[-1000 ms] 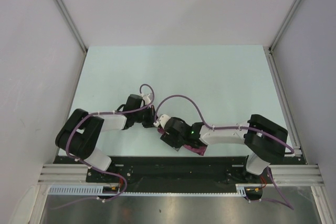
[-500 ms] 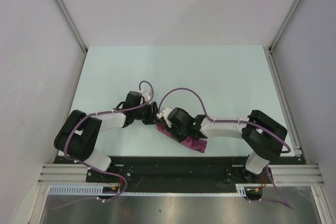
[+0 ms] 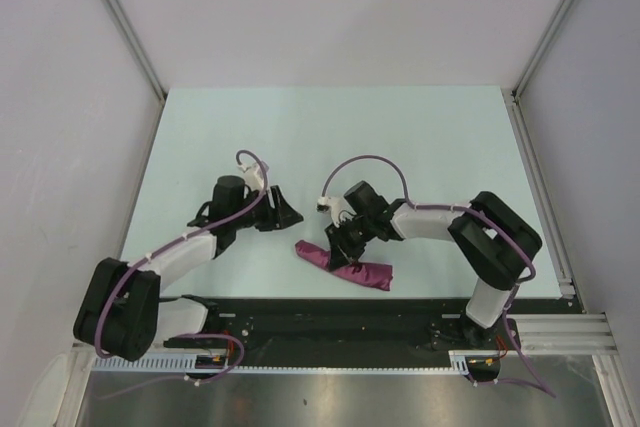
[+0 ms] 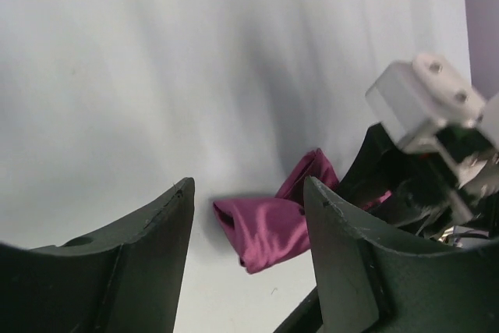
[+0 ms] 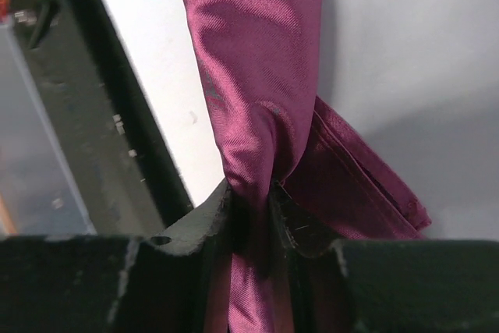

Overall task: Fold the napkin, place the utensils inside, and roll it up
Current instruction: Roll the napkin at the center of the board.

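Presently the napkin (image 3: pixel 352 270) lies on the bench (image 3: pixel 420 137) as a narrow maroon bundle, close to the near edge and between the two arms. It runs aslant, its left end farther from the bases. It reads as rolled or gathered rather than spread flat. No utensil is visible in any view, and whether one sits inside the bundle cannot be told.

Handling assessment: the cloth is soft, light and limp, with a faint sheen that suggests it may slide against itself. It will not hold a shape unaided, and a roll is likely to slacken once let go. A pinch on one outer layer would probably peel that layer off. The sounder hold is across the full thickness of the bundle, near its middle or at an end, with the other end steadied. If metal is inside, it would be the only stiff, weighty part and could slip out of an open end when tilted.

Right hand (image 3: pixel 344 244): clenched on the napkin. The wrist view shows its fingers (image 5: pixel 201 224) drawn nearly together on a thick fold of cloth, the fabric puckering at the pinch.

Left hand (image 3: pixel 284 215): released, jaws well apart, holding and touching nothing. It sits just left of the bundle, apart from it, with the napkin's left end visible through the gap in its own wrist view.
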`<state>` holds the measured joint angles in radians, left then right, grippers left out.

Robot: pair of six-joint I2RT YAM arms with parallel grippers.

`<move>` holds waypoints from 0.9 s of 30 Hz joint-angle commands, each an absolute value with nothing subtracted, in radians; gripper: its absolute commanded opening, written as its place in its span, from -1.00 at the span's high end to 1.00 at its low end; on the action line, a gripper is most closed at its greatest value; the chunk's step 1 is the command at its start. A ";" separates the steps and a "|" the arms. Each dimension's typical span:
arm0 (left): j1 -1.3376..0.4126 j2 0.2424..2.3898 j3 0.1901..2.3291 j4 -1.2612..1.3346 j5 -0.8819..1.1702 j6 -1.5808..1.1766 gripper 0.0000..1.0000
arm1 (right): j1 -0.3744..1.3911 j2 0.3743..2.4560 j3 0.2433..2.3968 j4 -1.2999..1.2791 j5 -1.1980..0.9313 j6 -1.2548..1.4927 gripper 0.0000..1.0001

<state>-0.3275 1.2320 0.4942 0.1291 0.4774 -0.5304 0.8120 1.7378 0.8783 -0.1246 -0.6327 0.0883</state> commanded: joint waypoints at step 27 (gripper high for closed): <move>-0.457 1.293 0.296 0.491 0.574 -0.615 -0.13 | 0.627 1.934 0.919 -0.066 -1.022 0.121 0.53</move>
